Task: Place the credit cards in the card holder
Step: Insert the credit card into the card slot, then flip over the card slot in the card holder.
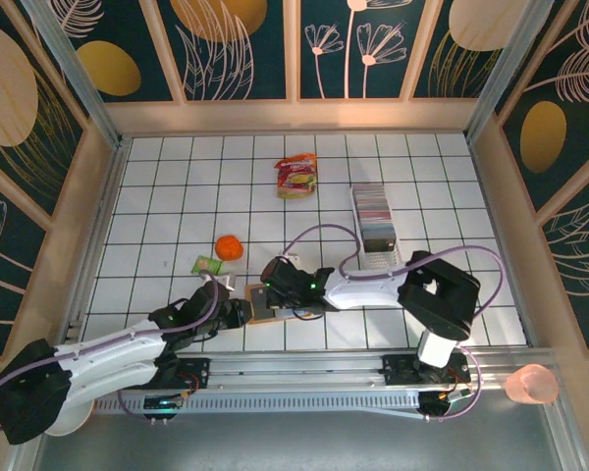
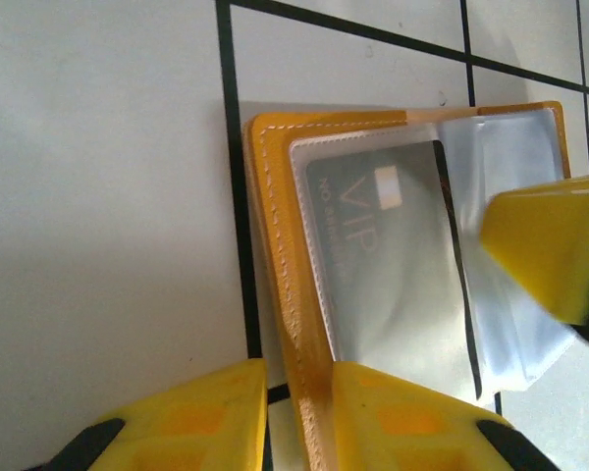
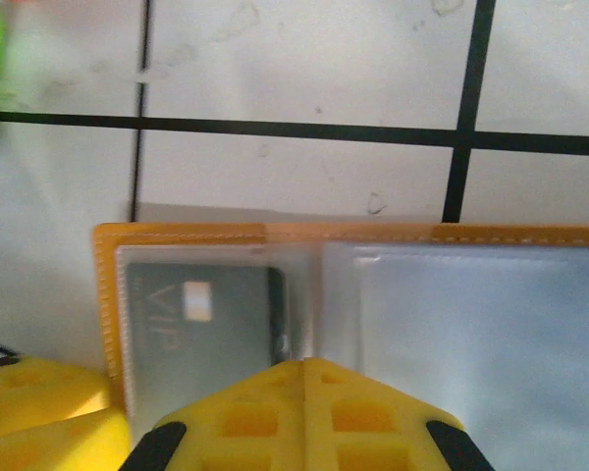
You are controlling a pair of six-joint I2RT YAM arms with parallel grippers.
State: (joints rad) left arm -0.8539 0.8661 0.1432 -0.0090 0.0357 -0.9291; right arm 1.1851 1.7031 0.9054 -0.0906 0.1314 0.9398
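Jaws of the left gripper (image 2: 299, 427) are part open around the orange rim of the open card holder (image 2: 275, 245), lying toward the tiled table's (image 1: 157, 196) 6 o'clock with a grey VIP card (image 2: 393, 265) inside, while the right gripper (image 3: 304, 371), jaws together, sits over its clear sleeve (image 3: 471, 334).

**A:** What's your left wrist seeing?

**B:** Your left gripper (image 2: 299, 427) has its yellow fingers (image 2: 412, 422) part open around the edge of the open orange leather card holder (image 2: 275, 245). A dark grey plastic VIP card (image 2: 383, 255) sits inside its clear sleeve (image 2: 314, 226).
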